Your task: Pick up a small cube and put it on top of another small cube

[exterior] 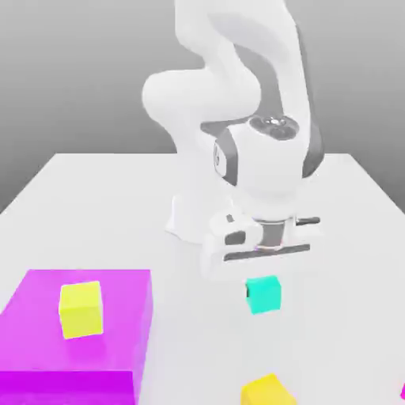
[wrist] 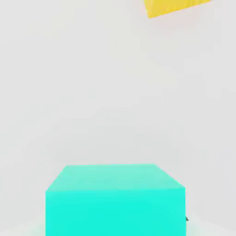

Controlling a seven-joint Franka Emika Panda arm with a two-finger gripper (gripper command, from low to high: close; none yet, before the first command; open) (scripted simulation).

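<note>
Three cubes sit in the scene, and the cyan cube point(exterior: 263, 294) is the one nearest the gripper point(exterior: 263, 255). In the exterior view it is held above the white table point(exterior: 95, 206), directly below the gripper's wide body, between the fingertips. The fingers are closed on the cube.

From the hand view, the cyan cube point(wrist: 115, 200) lies close under the hand, square-on and held off the table, with the fingers gripping its sides. Beyond it, farther out from the fingers, a yellow cube point(wrist: 173, 7) shows at an angle; in the exterior view this yellow cube point(exterior: 269, 391) sits on the table past the cyan one, well apart from it.

Off toward the exterior view's left, well away from the fingers, a second yellow cube point(exterior: 81, 308) stands on top of a large flat magenta block point(exterior: 47, 340).
</note>
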